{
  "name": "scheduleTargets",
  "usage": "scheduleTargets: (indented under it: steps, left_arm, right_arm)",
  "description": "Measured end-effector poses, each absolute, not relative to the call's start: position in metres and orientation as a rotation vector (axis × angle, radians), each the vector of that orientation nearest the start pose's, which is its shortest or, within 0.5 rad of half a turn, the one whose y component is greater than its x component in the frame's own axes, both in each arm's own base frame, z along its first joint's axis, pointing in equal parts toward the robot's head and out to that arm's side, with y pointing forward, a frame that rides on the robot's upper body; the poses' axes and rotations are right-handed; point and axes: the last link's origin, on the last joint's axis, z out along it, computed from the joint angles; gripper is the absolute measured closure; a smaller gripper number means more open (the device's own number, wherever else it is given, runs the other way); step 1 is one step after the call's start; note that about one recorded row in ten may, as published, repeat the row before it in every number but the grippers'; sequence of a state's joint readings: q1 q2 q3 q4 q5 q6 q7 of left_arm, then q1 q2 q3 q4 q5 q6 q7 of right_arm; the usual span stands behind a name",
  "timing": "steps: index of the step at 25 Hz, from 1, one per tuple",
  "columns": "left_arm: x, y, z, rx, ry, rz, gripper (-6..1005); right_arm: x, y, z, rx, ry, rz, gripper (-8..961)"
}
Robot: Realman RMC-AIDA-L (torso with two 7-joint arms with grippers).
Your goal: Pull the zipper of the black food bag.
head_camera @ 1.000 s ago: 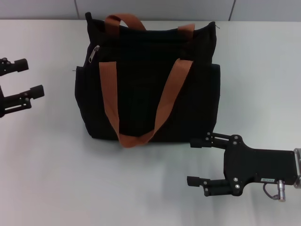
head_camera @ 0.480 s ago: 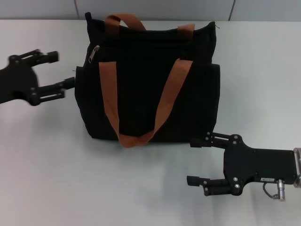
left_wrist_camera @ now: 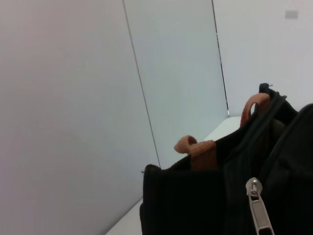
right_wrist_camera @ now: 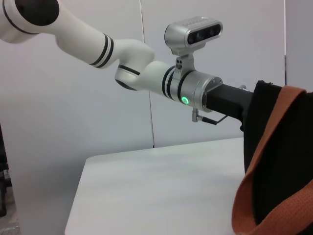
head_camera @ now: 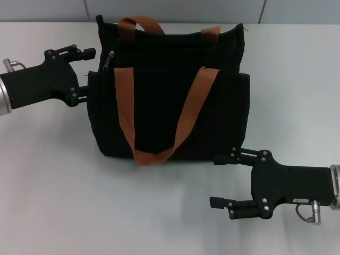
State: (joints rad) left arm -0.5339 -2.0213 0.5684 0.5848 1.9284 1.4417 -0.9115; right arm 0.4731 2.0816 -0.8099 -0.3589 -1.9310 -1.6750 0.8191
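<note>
The black food bag (head_camera: 170,90) stands upright on the white table (head_camera: 53,186), its orange-brown strap handles (head_camera: 183,119) draped down its near face. The silver zipper (head_camera: 109,59) pull sits at the bag's upper left corner. My left gripper (head_camera: 87,71) is at that left side, jaws apart, fingertips just beside the bag and near the pull. My right gripper (head_camera: 220,180) rests low at the near right of the bag, jaws apart, holding nothing.
</note>
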Motion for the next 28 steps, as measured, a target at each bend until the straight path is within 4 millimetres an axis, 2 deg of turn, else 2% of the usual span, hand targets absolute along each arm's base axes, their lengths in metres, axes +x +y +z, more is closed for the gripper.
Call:
scheduleTargets:
  steps: [8, 12, 18, 23, 28]
  left_arm:
    - [-0.283, 0.352, 0.032, -2.425, -0.092, -0.609, 265]
    - [-0.284, 0.351, 0.035, -2.384, -0.083, -0.634, 472]
    - [-0.285, 0.342, 0.035, -2.376, -0.077, -0.679, 709]
    - [-0.285, 0.331, 0.036, -2.370, -0.063, -0.733, 933]
    - [-0.284, 0.326, 0.029, -2.345, -0.033, -0.757, 961]
  right_arm:
    - [0.269, 0.260, -0.054, -2.885, 0.171, 0.898, 136]
    - [0.269, 0.260, -0.054, -2.884, 0.171, 0.899, 137]
    - [0.268, 0.260, -0.053, -2.873, 0.173, 0.914, 137]
    - [0.257, 0.257, -0.043, -2.833, 0.146, 1.065, 138]
    - [0.238, 0.263, -0.027, -2.718, 0.203, 1.309, 138]
